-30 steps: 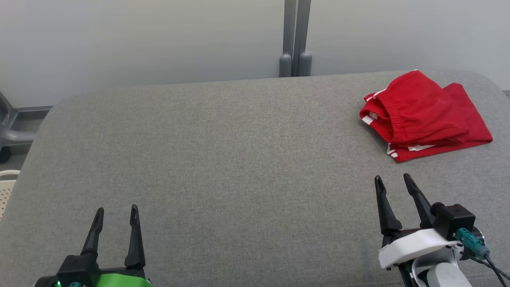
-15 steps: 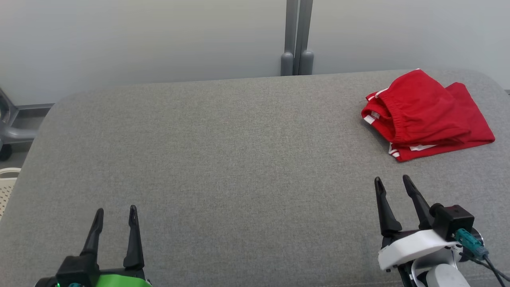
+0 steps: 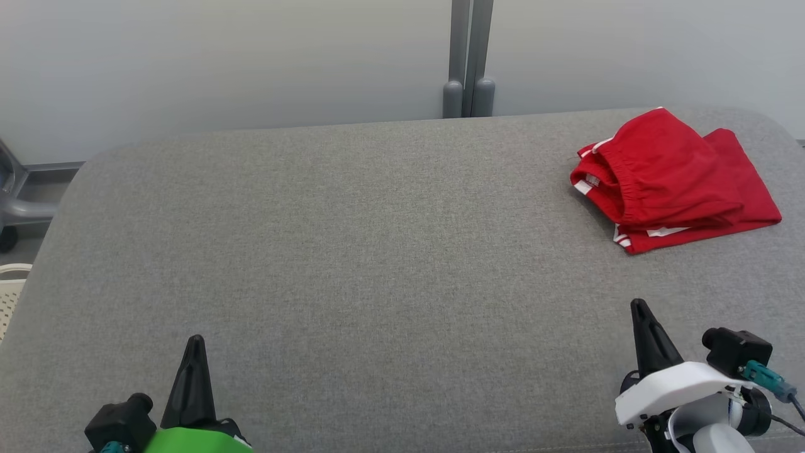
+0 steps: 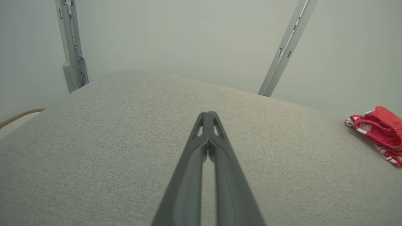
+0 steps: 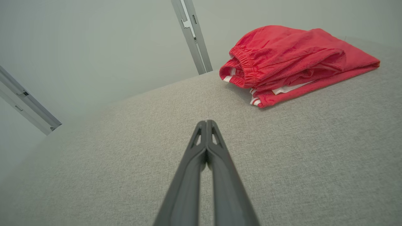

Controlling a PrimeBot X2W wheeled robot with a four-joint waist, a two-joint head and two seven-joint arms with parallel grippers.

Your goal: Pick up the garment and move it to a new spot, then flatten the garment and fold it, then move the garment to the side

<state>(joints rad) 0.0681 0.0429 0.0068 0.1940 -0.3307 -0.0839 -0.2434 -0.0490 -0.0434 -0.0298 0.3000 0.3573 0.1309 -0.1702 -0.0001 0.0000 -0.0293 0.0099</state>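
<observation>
Red fabric garment, with white trim and an elastic waistband, is in neither gripper's hold. The left gripper has its two long dark fingers pressed tip to tip with nothing between them. It sits at the near left of the grey fabric-covered bench. The right gripper is the same at the near right, fingers closed flat on each other and empty. In the right wrist view the garment lies ahead and to the right of those tips, well apart from them. In the left wrist view it sits far off at the right edge. It rests as a loosely doubled bundle at the bench's far right corner, near the pale wall. The waistband faces left and the legs are stacked beneath it.

The step in hand is hard to settle. A roughly folded bundle off to one side, with both arms drawn back, reads most like the last step done. It could equally be the start, with the pick-up not yet begun. If it is the start, the right gripper is the nearer one. It would need to spread its fingers, reach forward and right, and pinch the gathered waistband edge, which stands proud of the bench. The layers are loose and may slide apart when lifted.
</observation>
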